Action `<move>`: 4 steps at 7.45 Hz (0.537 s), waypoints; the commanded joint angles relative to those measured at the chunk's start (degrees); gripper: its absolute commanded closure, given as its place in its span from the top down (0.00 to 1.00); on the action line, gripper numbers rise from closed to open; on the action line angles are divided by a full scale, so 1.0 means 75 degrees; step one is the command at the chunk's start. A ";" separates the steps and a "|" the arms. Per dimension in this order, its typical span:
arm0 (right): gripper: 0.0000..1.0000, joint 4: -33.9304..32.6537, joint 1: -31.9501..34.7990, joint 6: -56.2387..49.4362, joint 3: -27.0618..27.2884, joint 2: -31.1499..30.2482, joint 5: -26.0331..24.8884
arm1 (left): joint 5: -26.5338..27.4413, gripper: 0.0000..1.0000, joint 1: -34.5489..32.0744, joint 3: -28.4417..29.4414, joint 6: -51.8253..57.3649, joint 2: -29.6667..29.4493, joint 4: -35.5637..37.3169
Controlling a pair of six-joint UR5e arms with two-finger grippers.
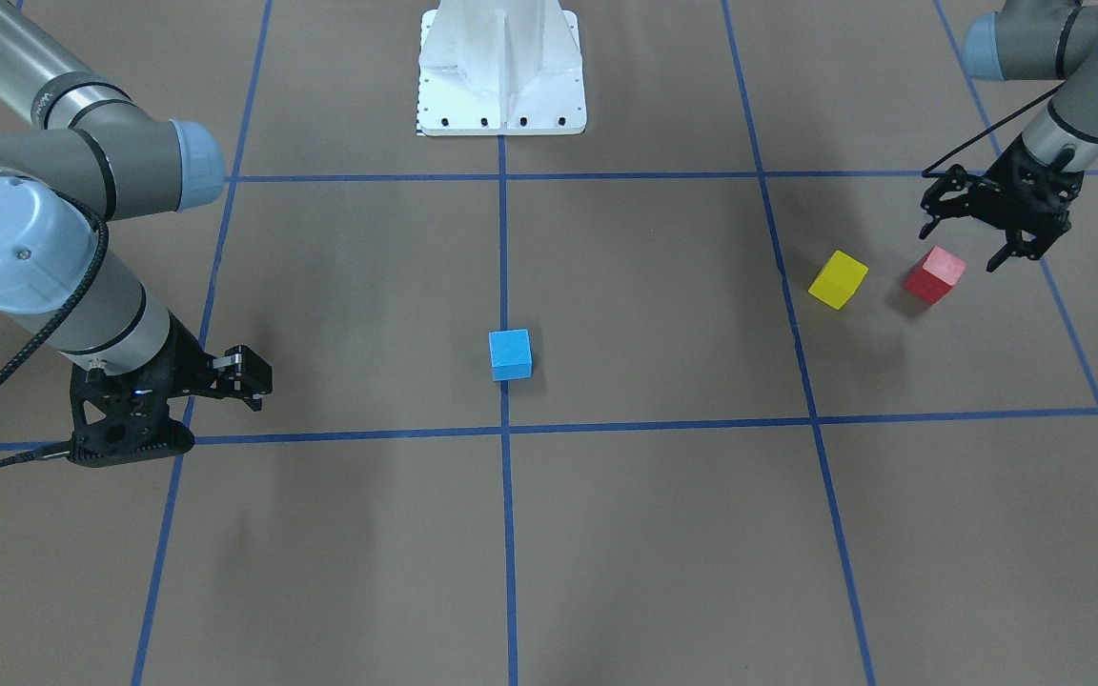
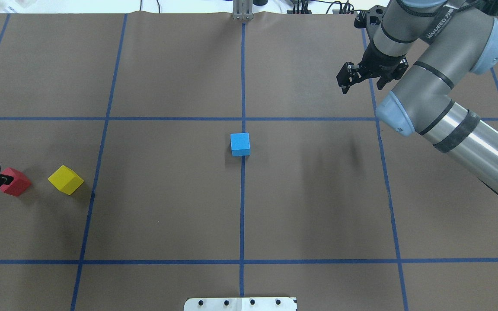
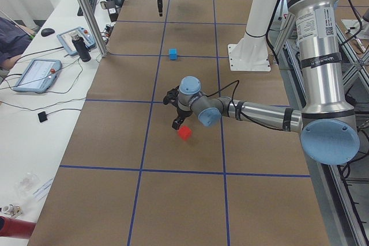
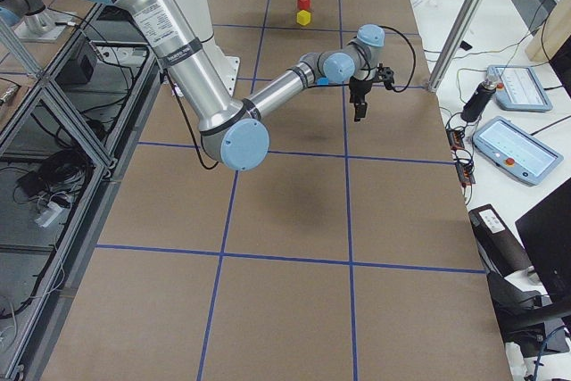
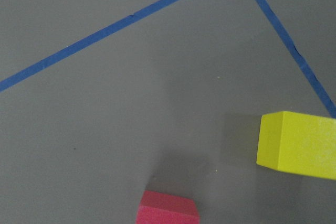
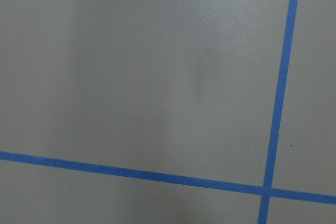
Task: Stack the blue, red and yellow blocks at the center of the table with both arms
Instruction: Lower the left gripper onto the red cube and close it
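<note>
The blue block (image 1: 510,354) sits on the centre line of the table (image 1: 654,314), also in the overhead view (image 2: 240,144). The red block (image 1: 934,274) and the yellow block (image 1: 838,279) lie close together on the robot's left side; the overhead view shows red (image 2: 15,182) and yellow (image 2: 65,179). My left gripper (image 1: 964,243) is open and empty, hovering just above and beside the red block. Its wrist view shows the red block (image 5: 168,211) at the bottom edge and the yellow block (image 5: 296,144) to the right. My right gripper (image 2: 346,80) is open and empty, above bare table far from the blocks.
The robot's white base plate (image 1: 501,71) stands at the table's robot-side edge. Blue tape lines (image 2: 243,207) divide the brown table into squares. The right arm's long links (image 2: 443,108) stretch over the robot's right half.
</note>
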 commanded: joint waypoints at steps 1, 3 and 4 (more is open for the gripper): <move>0.99 0.0003 0.0001 -0.0002 -0.0006 -0.0033 -0.0002 | 0.0002 0.99 0.0037 0.0279 0.0227 -0.0135 0.0014; 0.99 0.0003 0.0001 0.0009 -0.0018 -0.0068 -0.0002 | -0.0010 0.99 0.0037 0.0444 0.0227 -0.0194 0.0014; 0.99 0.0003 0.0001 0.0009 -0.0018 -0.0069 -0.0002 | -0.0021 0.99 0.0049 0.0491 0.0215 -0.0183 0.0002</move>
